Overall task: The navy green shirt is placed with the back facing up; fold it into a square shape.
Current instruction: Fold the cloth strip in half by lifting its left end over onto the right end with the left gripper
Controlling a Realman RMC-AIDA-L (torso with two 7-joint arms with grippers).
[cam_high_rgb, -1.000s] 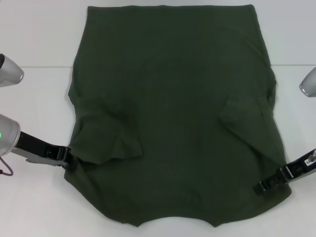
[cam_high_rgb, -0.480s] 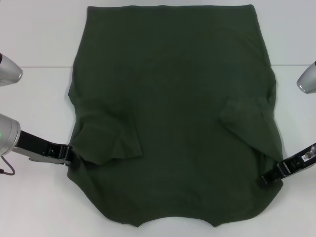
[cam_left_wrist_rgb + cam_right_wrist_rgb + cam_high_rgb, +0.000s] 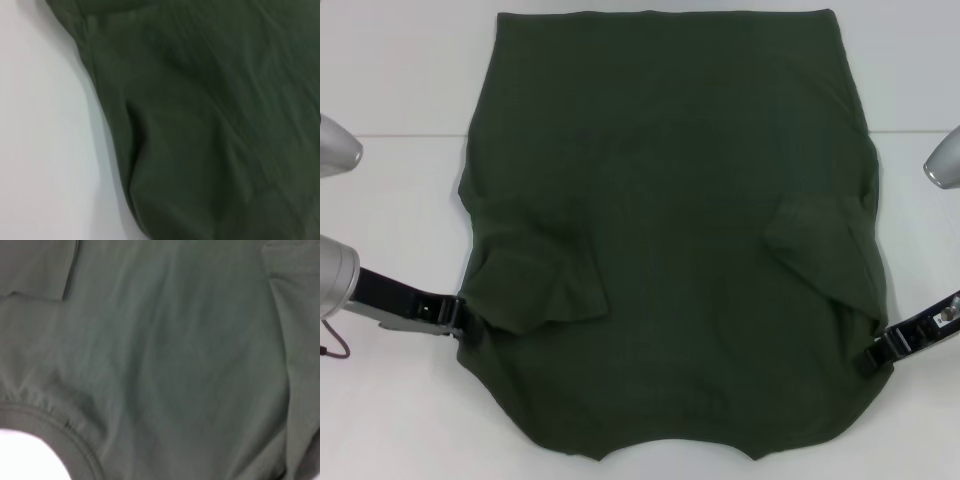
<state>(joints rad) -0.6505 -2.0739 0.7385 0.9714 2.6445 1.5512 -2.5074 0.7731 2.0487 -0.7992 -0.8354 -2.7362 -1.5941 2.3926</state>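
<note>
The navy green shirt (image 3: 670,200) lies flat on the white table, neckline toward me and hem at the far side. Both short sleeves are folded inward onto the body, one sleeve (image 3: 535,285) on the left and the other sleeve (image 3: 820,245) on the right. My left gripper (image 3: 460,318) sits at the shirt's left edge beside the folded sleeve. At the lower right edge of the cloth rests my right gripper (image 3: 872,357). The left wrist view shows the shirt (image 3: 210,125) with its edge against the table. In the right wrist view, the shirt (image 3: 175,365) fills the picture down to its ribbed collar (image 3: 55,422).
Bare white table (image 3: 380,420) surrounds the shirt on the left, right and near sides. Silver arm segments stand at the left arm (image 3: 335,145) and the right arm (image 3: 945,160). A seam in the table runs beneath the shirt's upper part.
My right gripper has risen slightly and nearly closed its jaws at the shirt's right edge. The left gripper has barely moved.
</note>
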